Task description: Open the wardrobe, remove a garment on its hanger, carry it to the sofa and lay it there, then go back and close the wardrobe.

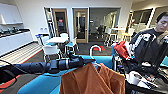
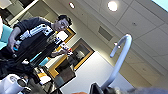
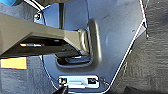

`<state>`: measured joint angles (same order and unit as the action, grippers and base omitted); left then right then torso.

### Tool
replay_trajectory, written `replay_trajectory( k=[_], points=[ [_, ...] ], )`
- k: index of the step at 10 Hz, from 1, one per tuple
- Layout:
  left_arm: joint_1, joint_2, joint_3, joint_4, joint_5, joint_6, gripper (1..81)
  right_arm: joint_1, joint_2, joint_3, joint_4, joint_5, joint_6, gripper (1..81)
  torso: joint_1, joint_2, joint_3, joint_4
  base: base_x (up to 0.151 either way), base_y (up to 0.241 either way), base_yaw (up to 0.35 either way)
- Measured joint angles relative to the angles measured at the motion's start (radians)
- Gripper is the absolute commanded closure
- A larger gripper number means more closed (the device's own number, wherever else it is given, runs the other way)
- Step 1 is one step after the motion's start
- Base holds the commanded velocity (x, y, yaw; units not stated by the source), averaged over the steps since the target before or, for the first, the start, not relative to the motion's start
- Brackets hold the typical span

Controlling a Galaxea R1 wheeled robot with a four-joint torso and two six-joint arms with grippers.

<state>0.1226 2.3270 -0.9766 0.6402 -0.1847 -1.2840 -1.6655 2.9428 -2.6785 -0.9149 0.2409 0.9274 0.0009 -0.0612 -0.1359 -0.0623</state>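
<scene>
My left arm (image 1: 42, 67) reaches across in front of me, and its jaws (image 1: 86, 62) sit at the neck of the hanger (image 1: 95, 48), closed on it just below the white hook. From my left wrist that hook (image 2: 119, 60) curves up past the jaws toward the ceiling, with the dark finger parts clamped around its base. The garment (image 1: 92, 80), orange and folded over its shoulders, hangs straight down from the jaws, its collar touching their underside. Beyond and beneath the jaws lies the sofa (image 1: 40, 86), bright blue, its back edge running just behind the garment; the cloth hangs in front of it, and I cannot tell whether it touches the seat yet.

Off to the far side of the jaws stands a person (image 1: 152, 42) in dark clothes holding a control rig, seen again from my left wrist (image 2: 32, 40). My right wrist looks down on a dark blue-grey plate of my own body over grey carpet (image 3: 155, 50); my right jaws stand wide open.
</scene>
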Motion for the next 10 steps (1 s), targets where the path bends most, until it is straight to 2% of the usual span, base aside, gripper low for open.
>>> replay_trajectory(
  k=[7,10],
  points=[
    [0.008,-0.003,0.000,0.012,-0.002,0.000,81.1,0.003,0.000,-0.002,0.000,0.000,-0.002,1.0,0.000,0.000,0.000,0.000,0.000,0.000,0.000],
    [0.014,-0.003,0.003,0.015,-0.003,0.000,81.1,-0.007,0.000,-0.002,0.000,-0.002,-0.002,1.0,-0.002,-0.001,0.000,0.000,0.085,0.000,0.000]
  ],
)
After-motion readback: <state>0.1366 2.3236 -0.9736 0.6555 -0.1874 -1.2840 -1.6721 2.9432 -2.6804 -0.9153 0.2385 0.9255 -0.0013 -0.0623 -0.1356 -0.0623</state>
